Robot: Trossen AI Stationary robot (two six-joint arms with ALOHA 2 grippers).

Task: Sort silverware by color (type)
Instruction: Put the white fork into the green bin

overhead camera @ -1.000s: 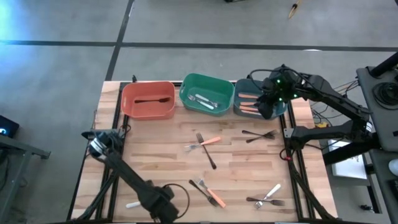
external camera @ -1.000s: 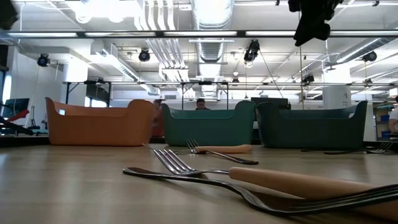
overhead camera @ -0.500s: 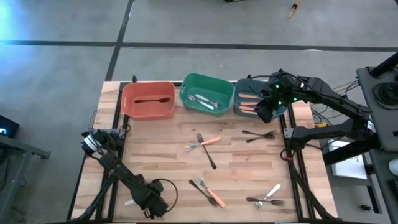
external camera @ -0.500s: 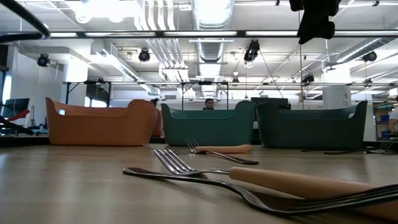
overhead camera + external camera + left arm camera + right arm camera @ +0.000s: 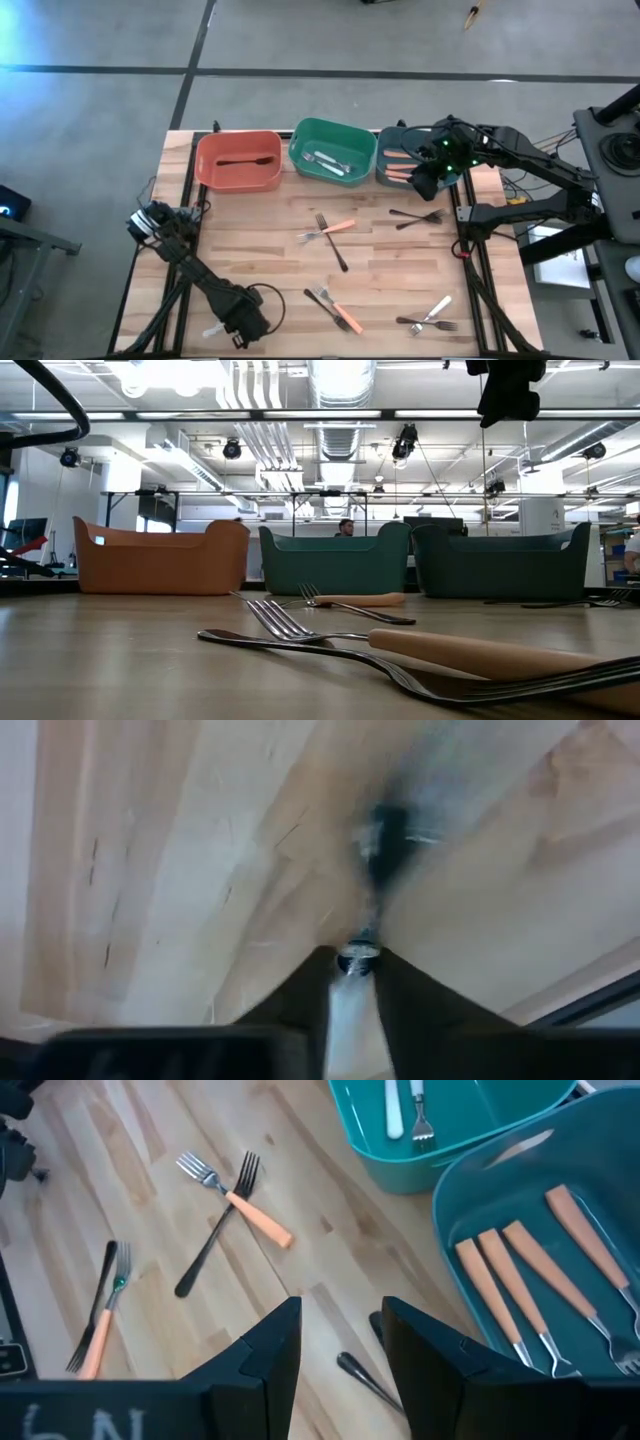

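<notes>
My left gripper point(image 5: 148, 222) sits low at the table's point(image 5: 250, 270) left edge; I can't tell if it grips anything. The orange bin point(image 5: 212, 180) holds one black fork point(image 5: 237, 161), the green bin point(image 5: 300, 135) has white forks point(image 5: 325, 160), and the teal bin point(image 5: 385, 135) has orange forks point(image 5: 400, 165). My right gripper point(image 5: 424, 181) hovers there, fingers apart, empty. By my reckoning we're roughly halfway. Loose forks remain: a white one point(image 5: 212, 329) and crossed pairs point(image 5: 328, 232).

We see two dark arms: the right arm point(image 5: 520, 150) is black and jointed, with small green lights near its wrist; the left arm point(image 5: 200, 285) trails looped black cables.
</notes>
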